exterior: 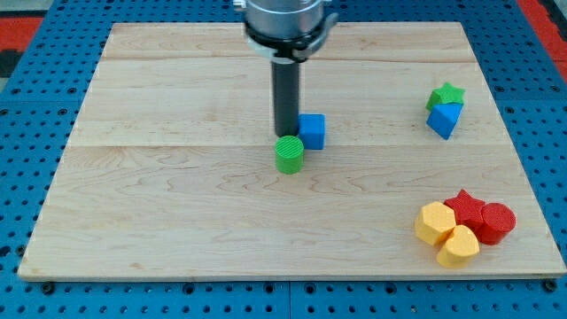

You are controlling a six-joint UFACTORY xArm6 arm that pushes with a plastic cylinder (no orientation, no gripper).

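The arm ends in a straight dark rod with no jaws at all, so there is nothing to stand apart, together or clamped; the robot's tip [285, 136] comes down from a shiny metal collar [283, 19] at the view's top and meets the wooden board [177, 221] near its middle. The tip stands just behind the green cylinder [289, 154], touching it or very nearly so, and just to the left of the blue cube [312, 131], which sits close against the rod's side; whether the rod actually presses on the cube cannot be told. These two blocks lie together because both crowd the rod's end. Well apart, toward the view's right, a green star [446, 94] sits touching a blue block [444, 119] of angular, wedge-like shape just below it. At the lower right four blocks huddle in contact: a yellow hexagon-like block [434, 222], a yellow rounded block [459, 246], a red star [463, 209] and a red cylinder [497, 222]. The blocks look like matte moulded plastic with faint ridges on top; the board is pale planks with visible grain, resting on a blue perforated panel [35, 106].
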